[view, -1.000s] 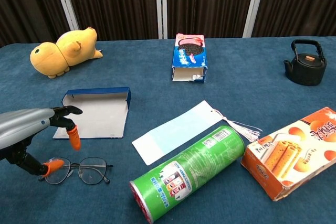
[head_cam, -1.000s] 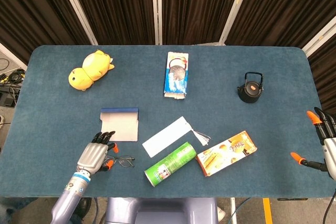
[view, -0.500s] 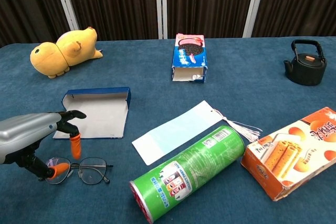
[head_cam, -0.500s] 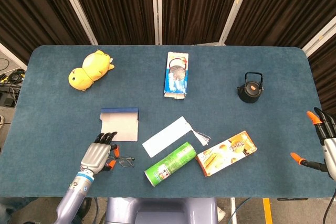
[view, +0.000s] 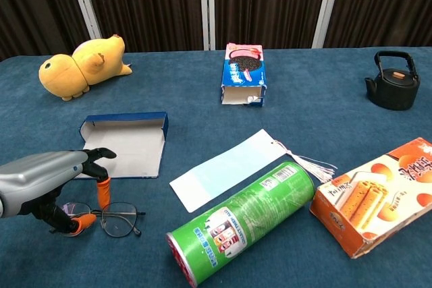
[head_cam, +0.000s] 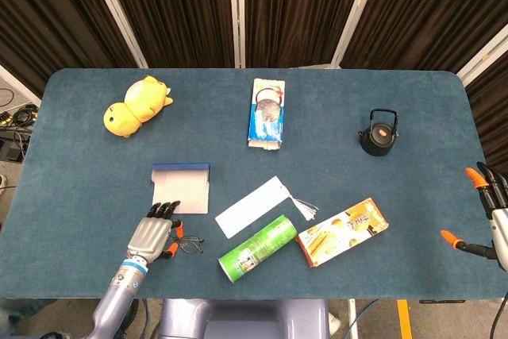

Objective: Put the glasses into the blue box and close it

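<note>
The orange-tipped fingers (view: 102, 187) of the left hand (view: 42, 179) curl down over the left end of the glasses (view: 111, 218); one tip sits at the top rim of the near lens and the thumb tip lies against the frame's left side, but whether they actually pinch the frame I cannot tell. The glasses lie flat on the blue surface (view: 202, 92), lenses facing up, just in front of the open blue box (view: 125, 145), which lies with its pale inside showing and its blue wall along the far edge. In the head view the left hand (head_cam: 151, 233) covers the left part of the glasses (head_cam: 189, 242), its fingertips reaching the near edge of the blue box (head_cam: 181, 188). To the right of the box lies a white card with a tassel (view: 233, 166), and in front of that a green snack can (view: 233, 224) on its side, the can's far end near an orange biscuit box (view: 374, 197). Farther back are a yellow plush toy (view: 84, 65) at the left, a cookie box (view: 244, 72) in the middle and a black teapot (view: 393, 90) at the right. The right hand (head_cam: 492, 216) shows only at the right edge of the head view, well apart from everything, its fingers spread wide and holding nothing.
</note>
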`<state>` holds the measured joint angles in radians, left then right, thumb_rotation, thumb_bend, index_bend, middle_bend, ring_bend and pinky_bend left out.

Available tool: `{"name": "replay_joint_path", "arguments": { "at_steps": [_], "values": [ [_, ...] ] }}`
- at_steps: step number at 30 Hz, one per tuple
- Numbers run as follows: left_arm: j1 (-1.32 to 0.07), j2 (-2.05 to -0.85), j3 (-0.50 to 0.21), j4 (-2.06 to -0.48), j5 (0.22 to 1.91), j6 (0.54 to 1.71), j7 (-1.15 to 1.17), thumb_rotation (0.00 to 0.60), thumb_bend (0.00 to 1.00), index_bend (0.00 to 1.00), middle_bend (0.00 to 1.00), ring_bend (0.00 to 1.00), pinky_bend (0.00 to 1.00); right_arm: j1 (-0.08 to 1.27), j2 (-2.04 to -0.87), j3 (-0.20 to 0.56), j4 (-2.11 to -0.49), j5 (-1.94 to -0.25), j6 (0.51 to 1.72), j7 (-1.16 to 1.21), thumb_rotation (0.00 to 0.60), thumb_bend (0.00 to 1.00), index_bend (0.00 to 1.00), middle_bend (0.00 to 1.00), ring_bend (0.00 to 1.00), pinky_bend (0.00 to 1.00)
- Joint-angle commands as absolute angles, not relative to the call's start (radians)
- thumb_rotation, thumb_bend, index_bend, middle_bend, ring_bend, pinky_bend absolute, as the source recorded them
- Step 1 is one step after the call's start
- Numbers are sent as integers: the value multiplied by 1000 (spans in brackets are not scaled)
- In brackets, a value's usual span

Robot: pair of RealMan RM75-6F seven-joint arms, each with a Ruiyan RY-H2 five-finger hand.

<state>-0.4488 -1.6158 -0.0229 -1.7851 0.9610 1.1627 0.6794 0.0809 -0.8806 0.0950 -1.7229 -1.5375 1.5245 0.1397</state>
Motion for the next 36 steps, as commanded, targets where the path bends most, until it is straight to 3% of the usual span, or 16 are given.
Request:
{"name": "replay_joint_path", "arguments": {
  "at_steps": [1, 18, 27, 36],
  "values": [
    [-451, -1615, -23, -1783, 959, 1163, 675, 600, 426, 506, 0, 0, 0, 81, -881, 95, -1723, -1537, 1524, 140, 600, 0, 0, 0, 0, 0],
    [-471, -1629, -20, -1774, 916, 1166, 689, 600, 461, 522, 0, 0, 0, 80, -880, 93, -1727, -1543, 1528, 135, 600, 0, 0, 0, 0, 0],
    [-477, -1626, -17, -1777, 915, 1171, 680, 600, 510, 608, 0, 0, 0, 81, -880, 93, -1725, -1545, 1527, 136, 600, 0, 0, 0, 0, 0],
    [-483, -1602, -23, -1794, 926, 1176, 660, 600, 514, 634, 0, 0, 0, 82, -881, 92, -1726, -1545, 1525, 132, 600, 0, 0, 0, 0, 0]
  ]
}}
